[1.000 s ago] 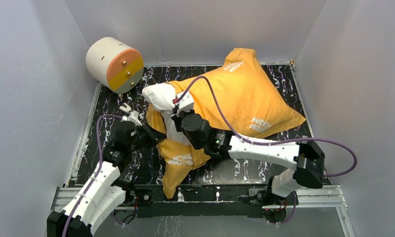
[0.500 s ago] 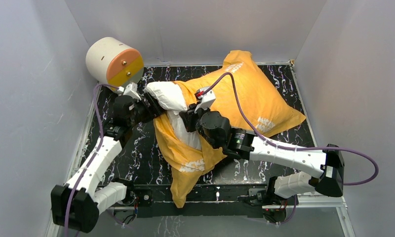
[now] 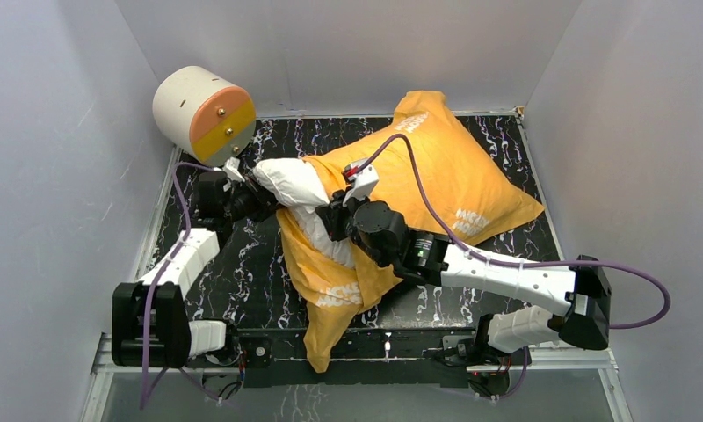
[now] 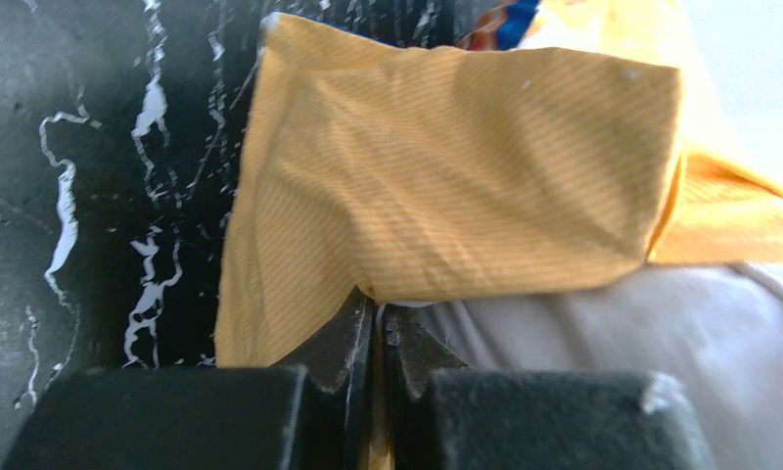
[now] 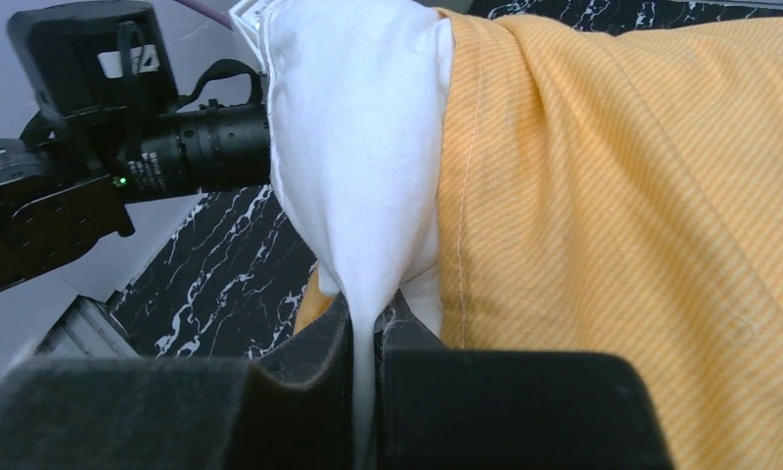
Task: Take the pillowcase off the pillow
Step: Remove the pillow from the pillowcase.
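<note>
The pillowcase (image 3: 436, 180) lies orange-yellow face up over most of the pillow (image 3: 297, 180), whose white end sticks out at the left. My left gripper (image 3: 267, 202) is shut on the pillowcase's open edge just left of the white end. In the left wrist view the shut gripper (image 4: 376, 305) pinches the orange fabric (image 4: 446, 176), with white pillow (image 4: 622, 333) to the right. My right gripper (image 3: 328, 215) is shut on the pillow. In the right wrist view the gripper (image 5: 368, 305) pinches white fabric (image 5: 358, 127) beside the pillowcase hem (image 5: 613, 196).
A cream cylinder (image 3: 203, 112) with an orange-yellow end rests at the back left corner, close to my left wrist. Grey walls enclose the black marbled table (image 3: 234, 281) on three sides. A loose pillowcase flap (image 3: 326, 321) hangs over the front edge. The left arm (image 5: 123, 166) shows in the right wrist view.
My left gripper has swung from the table's middle left toward the back, by the pillow's white end. My right gripper has shifted slightly right. More white pillow shows out of the pillowcase.
</note>
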`<move>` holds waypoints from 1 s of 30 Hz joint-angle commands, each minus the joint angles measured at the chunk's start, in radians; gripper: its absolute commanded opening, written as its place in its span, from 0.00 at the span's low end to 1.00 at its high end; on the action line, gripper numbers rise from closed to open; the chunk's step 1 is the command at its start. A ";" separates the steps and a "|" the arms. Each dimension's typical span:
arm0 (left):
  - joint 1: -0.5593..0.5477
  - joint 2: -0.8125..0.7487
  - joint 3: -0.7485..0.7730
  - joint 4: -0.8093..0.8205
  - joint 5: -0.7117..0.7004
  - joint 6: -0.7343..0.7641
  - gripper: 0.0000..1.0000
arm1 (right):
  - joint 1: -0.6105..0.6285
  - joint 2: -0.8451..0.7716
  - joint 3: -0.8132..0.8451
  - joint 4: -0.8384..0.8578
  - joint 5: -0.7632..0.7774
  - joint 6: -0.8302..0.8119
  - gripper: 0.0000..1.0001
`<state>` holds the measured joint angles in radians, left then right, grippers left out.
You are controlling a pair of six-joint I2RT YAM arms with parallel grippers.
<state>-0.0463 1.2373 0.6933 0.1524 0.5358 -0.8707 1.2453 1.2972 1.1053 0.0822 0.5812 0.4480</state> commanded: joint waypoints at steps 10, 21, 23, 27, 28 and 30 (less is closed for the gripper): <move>0.043 0.181 -0.170 0.073 0.078 0.050 0.05 | 0.017 0.085 0.255 0.445 -0.152 -0.151 0.00; 0.043 -0.371 -0.291 -0.229 0.020 0.002 0.58 | 0.010 0.301 0.279 0.120 0.190 -0.112 0.00; 0.043 -0.473 -0.292 -0.305 0.016 -0.017 0.64 | -0.012 0.330 0.291 -0.017 0.110 -0.031 0.03; 0.043 -0.604 -0.221 -0.458 -0.036 0.021 0.73 | -0.042 0.342 0.264 -0.132 -0.114 0.041 0.17; 0.043 -0.618 -0.187 -0.490 -0.062 0.042 0.76 | -0.043 0.337 0.253 -0.141 -0.169 0.046 0.20; 0.043 -0.634 -0.145 -0.523 -0.070 0.077 0.78 | -0.043 0.323 0.245 -0.163 -0.240 0.045 0.28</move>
<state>-0.0021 0.6422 0.4385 -0.2111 0.5041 -0.8574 1.2171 1.6619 1.3384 -0.0299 0.5060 0.4374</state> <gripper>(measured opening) 0.757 0.220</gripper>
